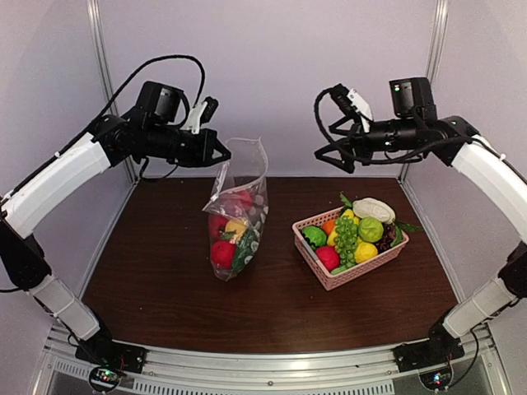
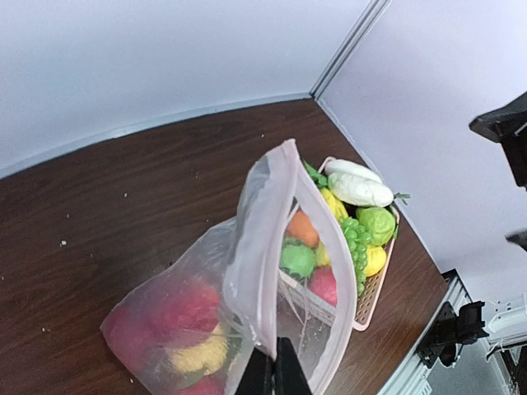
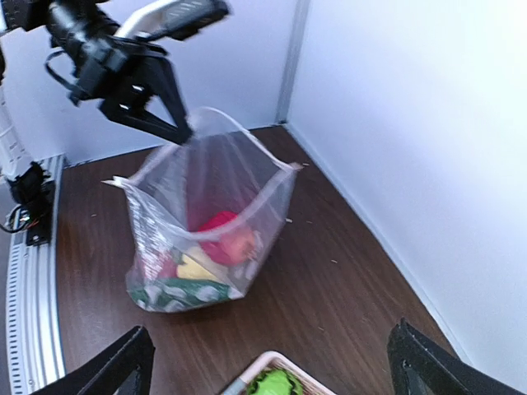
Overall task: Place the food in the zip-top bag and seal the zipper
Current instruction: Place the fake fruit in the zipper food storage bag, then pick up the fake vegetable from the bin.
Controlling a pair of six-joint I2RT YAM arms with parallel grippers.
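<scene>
Brown table (image 1: 148,271), zip-top bag (image 1: 239,222), basket (image 1: 366,269)

- zip-top bag (image 1: 239,206): clear with white dots, upright on the tabletop (image 1: 165,271), its top edge pinched in the closed left gripper (image 1: 224,154).
- zipper (image 2: 272,247): pale strip around the mouth, gaping unsealed just ahead of that gripper.
- food (image 1: 230,239): red, yellow and green pieces at the bag's bottom, below the gripper.
- remaining food (image 1: 354,230): heaped well apart, to the gripper's right.

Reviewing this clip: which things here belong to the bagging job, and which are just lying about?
Job: clear white-dotted plastic zip-top bag, its pale zipper strip, toy fruits and vegetables (some already bagged), left gripper pinching the rim, open right gripper.
Lying about: pink plastic lattice basket, dark brown wooden table.
</scene>
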